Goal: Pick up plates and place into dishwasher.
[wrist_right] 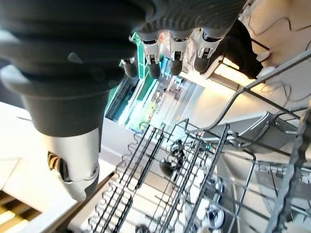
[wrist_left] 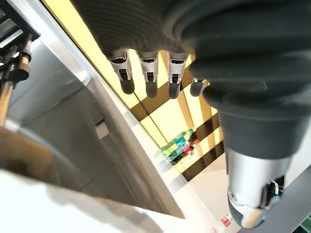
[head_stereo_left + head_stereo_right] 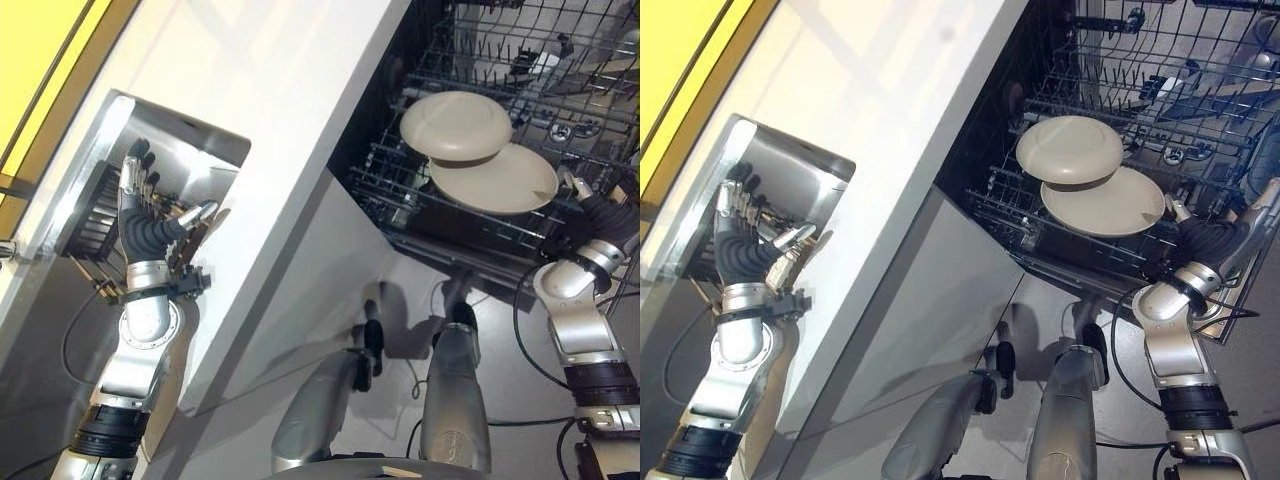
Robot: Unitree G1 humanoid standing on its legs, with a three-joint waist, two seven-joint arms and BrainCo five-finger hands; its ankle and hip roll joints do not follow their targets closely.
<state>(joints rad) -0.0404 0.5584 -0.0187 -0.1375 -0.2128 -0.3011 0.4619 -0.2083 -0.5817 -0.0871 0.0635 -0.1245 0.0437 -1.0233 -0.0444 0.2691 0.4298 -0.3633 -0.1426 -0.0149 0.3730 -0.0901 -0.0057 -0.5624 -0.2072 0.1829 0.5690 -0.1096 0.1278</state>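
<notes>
Plates, two, beige: one plate (image 3: pixel 456 125) lies dome-up, overlapping a second plate (image 3: pixel 497 180) that lies face-up beneath and just below it, both resting on the dishwasher rack (image 3: pixel 440 195) at upper right of the head views. Finish matte, plain, no pattern visible.

Surroundings: dark wire rack with rows of tines; an upper rack (image 3: pixel 540 40) behind it carries small dark items too indistinct to name. White table (image 3: pixel 290 150) runs diagonally through the centre of the frame, separating the dishwasher from a steel sink (image 3: pixel 165 165) at left. A dark dish rack (image 3: pixel 95 215) sits at the sink's lower left edge. Yellow wall panel (image 3: pixel 40 50) occupies the upper left corner.

Left robot hand (image 3: pixel 140 205): raised over the sink, fingers straight and spread, thumb out, holding nothing.

Right robot hand (image 3: pixel 590 205): at the right edge, beside the rim of the lower plate; fingers extended and relaxed in its wrist view, nothing gripped; contact with the plate cannot be determined.
</notes>
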